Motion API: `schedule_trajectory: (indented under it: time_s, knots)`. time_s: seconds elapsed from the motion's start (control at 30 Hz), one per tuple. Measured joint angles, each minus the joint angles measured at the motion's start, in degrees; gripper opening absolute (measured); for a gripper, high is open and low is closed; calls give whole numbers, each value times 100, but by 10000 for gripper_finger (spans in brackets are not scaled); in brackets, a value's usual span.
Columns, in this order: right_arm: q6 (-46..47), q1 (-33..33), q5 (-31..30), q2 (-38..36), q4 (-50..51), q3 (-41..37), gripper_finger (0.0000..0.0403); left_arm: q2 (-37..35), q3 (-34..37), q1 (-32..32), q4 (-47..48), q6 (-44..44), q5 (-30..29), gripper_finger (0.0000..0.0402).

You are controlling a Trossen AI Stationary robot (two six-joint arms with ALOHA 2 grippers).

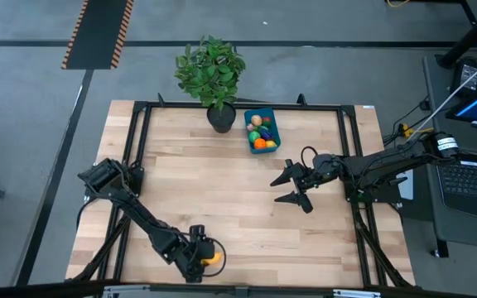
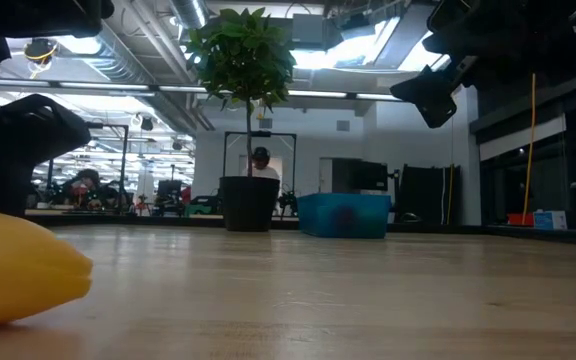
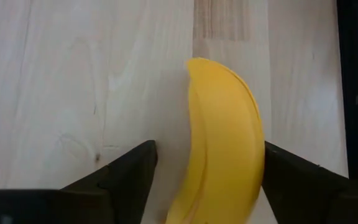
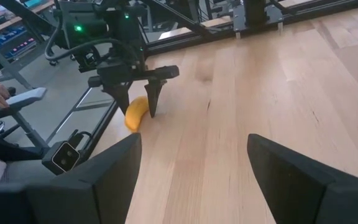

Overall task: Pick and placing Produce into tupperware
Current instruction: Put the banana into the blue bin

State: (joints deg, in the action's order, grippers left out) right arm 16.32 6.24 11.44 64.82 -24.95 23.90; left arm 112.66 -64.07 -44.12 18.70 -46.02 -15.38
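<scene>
While the left arm reaches down at the near edge of the pale wooden bench (image 1: 222,207), its left hand (image 1: 203,255) stands over a curved yellow plastic banana (image 3: 222,143) that lies flat on the boards. In the left wrist view one dark finger (image 3: 126,171) sits on each side of the fruit; the finger on the one side stands apart from it with bare wood between, the other meets its edge in the picture, so the hand is spread around the banana and whether it already grips cannot be told. The low view shows the banana's blunt end resting on the wood.

Far across the bench, beside a leafy green plant in a dark round pot (image 1: 219,116), sits the small rectangular blue plastic tupperware (image 1: 262,131), lid off, holding several little toy fruits (image 1: 260,142), orange, green and red among them.

Above the middle of the bench, toward its right side, the right hand (image 1: 292,186) hangs in the air with its fingers spread wide and nothing between them.
</scene>
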Motion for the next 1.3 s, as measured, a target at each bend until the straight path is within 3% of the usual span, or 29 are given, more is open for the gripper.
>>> schedule_trajectory:
  time_s: [0.2,0.4,0.77,0.97,1.2,1.3]
  knots:
    - [4,0,0,0,-2,0,294,-2,0,4,43,8,-4,215]
    - [117,0,1,0,0,0,294,0,15,-11,52,-18,-312,130]
    - [142,0,4,2,109,0,294,-16,15,145,-61,235,-255,130]
    - [158,0,4,2,255,0,294,-357,56,278,22,492,-154,130]
    - [139,0,7,2,380,0,294,-1168,41,413,93,902,-486,130]
    - [126,0,7,2,414,0,294,-1457,44,407,50,1361,-981,130]
